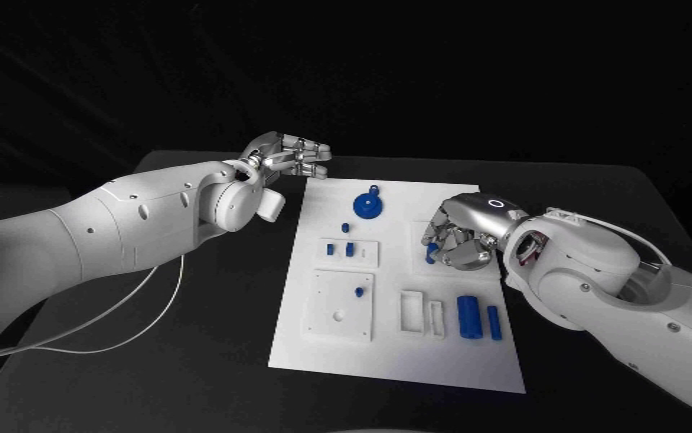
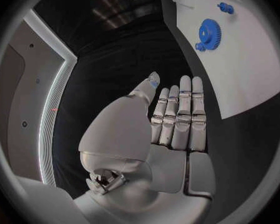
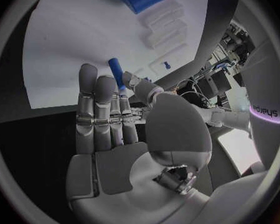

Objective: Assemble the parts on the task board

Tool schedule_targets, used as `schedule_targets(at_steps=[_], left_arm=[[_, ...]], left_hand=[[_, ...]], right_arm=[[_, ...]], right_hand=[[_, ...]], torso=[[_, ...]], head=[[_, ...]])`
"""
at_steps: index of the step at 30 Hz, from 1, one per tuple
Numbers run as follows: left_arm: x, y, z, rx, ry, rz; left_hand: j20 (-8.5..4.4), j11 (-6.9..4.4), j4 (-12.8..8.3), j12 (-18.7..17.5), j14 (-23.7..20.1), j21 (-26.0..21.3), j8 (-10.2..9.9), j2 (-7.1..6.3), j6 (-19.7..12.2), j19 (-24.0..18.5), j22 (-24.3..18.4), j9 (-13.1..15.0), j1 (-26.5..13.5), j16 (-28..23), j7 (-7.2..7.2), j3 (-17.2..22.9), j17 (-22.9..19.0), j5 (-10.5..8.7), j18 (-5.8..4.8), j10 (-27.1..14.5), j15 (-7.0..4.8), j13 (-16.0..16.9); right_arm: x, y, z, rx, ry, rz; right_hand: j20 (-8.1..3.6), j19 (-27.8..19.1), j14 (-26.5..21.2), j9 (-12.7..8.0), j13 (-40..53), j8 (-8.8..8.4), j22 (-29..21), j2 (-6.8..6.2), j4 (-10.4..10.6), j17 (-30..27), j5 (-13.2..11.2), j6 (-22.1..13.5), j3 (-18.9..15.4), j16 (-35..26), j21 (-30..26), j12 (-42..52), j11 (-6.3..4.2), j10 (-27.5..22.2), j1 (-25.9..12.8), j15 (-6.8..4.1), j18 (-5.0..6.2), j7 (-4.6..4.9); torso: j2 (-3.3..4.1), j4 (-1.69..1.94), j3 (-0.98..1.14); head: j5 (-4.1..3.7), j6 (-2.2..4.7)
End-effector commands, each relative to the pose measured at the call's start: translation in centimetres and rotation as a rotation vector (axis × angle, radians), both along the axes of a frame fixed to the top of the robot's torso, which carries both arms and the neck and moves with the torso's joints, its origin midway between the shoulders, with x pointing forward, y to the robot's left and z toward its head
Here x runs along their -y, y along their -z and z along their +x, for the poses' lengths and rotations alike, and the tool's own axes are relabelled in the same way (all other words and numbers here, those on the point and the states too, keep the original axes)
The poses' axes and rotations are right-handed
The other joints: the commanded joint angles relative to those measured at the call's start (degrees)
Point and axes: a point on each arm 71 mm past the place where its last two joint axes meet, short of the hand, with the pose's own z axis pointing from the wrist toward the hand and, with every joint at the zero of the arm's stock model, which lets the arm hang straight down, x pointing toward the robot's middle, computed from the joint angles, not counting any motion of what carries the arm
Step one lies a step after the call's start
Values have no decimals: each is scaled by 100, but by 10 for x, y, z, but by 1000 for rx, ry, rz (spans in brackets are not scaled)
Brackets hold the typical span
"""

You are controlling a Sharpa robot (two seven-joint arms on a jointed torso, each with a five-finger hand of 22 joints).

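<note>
The white task board point(image 1: 325, 348) lies in the middle of the black table. My right hand point(image 1: 464, 233) hovers over the board's right side and pinches a slim blue pin point(image 3: 115, 68) between thumb and a finger; the pin's end point(image 1: 428, 251) pokes out below the fingers. My left hand point(image 1: 286, 157) hangs off the board's far left corner with straight fingers point(image 2: 180, 117) and holds nothing. A blue gear point(image 1: 371, 203) lies flat at the board's far end, also seen from the left wrist point(image 2: 210, 34).
A small blue peg point(image 1: 348, 225) stands near the gear. Two blue bits sit in a white fixture point(image 1: 348, 249). A white square plate point(image 1: 340, 306) carries a blue peg. Beside a white slotted block point(image 1: 420, 311) lie a thick blue cylinder point(image 1: 469, 315) and a thin blue rod point(image 1: 495, 322).
</note>
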Motion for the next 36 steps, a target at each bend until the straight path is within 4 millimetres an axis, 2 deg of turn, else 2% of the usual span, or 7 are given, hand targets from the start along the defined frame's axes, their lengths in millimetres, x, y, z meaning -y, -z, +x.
schedule_targets(at_steps=[1,6,10,18,23,28,36], left_arm=[[2,0,0,2,15,-5],[2,0,1,3,13,-4],[1,1,1,3,11,-3],[0,3,3,8,2,1],[0,5,5,8,-4,5],[0,8,6,8,-7,7],[3,9,7,6,-4,7]], left_hand=[[26,-1,-6,15,-33,31,-11,45,-9,-20,-5,-2,-12,-32,23,-21,10,-23,26,-19,1,3],[26,-1,-6,15,-33,31,-11,45,-9,-20,-5,-2,-12,-32,23,-21,10,-23,26,-19,1,3],[26,-1,-6,15,-33,31,-11,45,-9,-20,-5,-2,-12,-32,23,-21,10,-23,26,-19,1,3],[26,-1,-3,14,-38,31,-12,47,-12,-12,-49,-2,4,-32,25,-33,12,-17,27,-20,1,3],[26,-1,-3,14,-38,31,-12,47,-12,-12,-49,-2,4,-32,25,-33,12,-17,27,-20,1,3],[26,-1,-3,14,-38,31,-12,47,-12,-12,-49,-2,4,-32,25,-33,12,-17,27,-20,1,3],[26,-1,-3,14,-38,31,-12,47,-12,-12,-49,-2,4,-32,25,-33,12,-17,27,-20,1,3]], right_arm=[[-5,-8,-1,28,-23,15],[-10,-20,-2,53,-43,25],[-17,-27,-4,69,-66,44],[-48,-36,-13,92,-152,128],[-72,-29,-23,81,-214,161],[-93,-20,-33,66,-268,177],[-114,-7,-46,28,-331,190]], right_hand=[[-53,99,24,28,97,19,9,58,1,10,-43,41,39,-34,-42,30,-106,128,25,-34,61,3],[-54,107,26,30,96,19,20,58,7,16,-84,42,43,-37,-60,29,-106,127,39,-34,60,3],[-54,110,25,31,95,19,25,59,13,18,-113,43,40,-42,-72,29,-107,128,46,-34,59,2],[-55,131,36,32,94,20,30,64,24,18,-116,44,20,-51,-92,30,-108,132,58,-36,59,3],[-56,142,42,32,93,20,30,74,26,18,-95,37,-2,-57,-108,29,-107,129,63,-36,57,3],[-55,151,47,33,92,19,35,86,16,20,-89,36,-18,-59,-123,30,-108,130,66,-35,57,4],[-56,159,51,34,91,19,42,93,6,22,-73,38,-32,-63,-132,29,-108,131,59,-36,57,3]], torso=[[-2,-1,3],[-1,2,6],[-1,0,-2],[-24,0,-11],[-70,8,-6],[-103,13,-21],[-111,14,-26]], head=[[6,0],[19,5],[30,4],[118,-4],[256,-51],[379,-104],[578,-190]])
